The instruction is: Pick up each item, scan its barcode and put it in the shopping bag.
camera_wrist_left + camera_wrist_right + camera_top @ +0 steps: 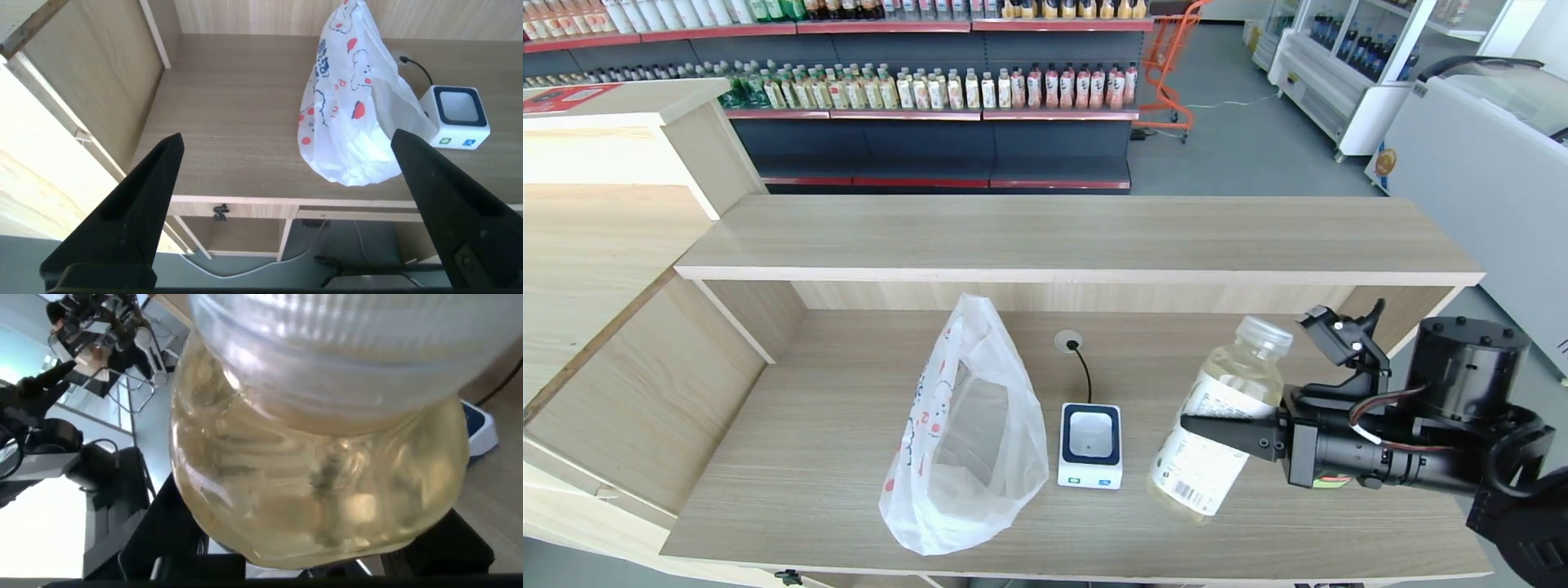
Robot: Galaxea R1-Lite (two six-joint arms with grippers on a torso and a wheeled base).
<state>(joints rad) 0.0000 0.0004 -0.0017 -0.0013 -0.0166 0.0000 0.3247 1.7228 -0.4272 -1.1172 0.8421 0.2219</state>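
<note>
At the left end of the desk (792, 457), you have a wooden side wall, and a wide bare area lies between it and the shopping bag (968, 425). In the left wrist view, the left gripper (288, 140) hangs in front of the desk's front edge, its fingers spread wide with nothing between them. This view gives you the bag's printed side (351, 106). The head view gives you its open mouth, which faces up and forward.

Just right of the bag stands the scanner (1090, 445), window up, with its cable (1085, 371) running to a hole at the back. The upper counter (1078, 233) closes the back of the desk.

Right of the scanner, the right gripper (1205, 420) is closed around the middle of the bottle (1221, 416). The bottle is tilted, with the cap to the back and the base near the front edge. Its barcode (1186, 492) faces the head camera. In the right wrist view you see the bottle's yellowish liquid (319, 482) from very near. I cannot tell if the base touches the desk.
</note>
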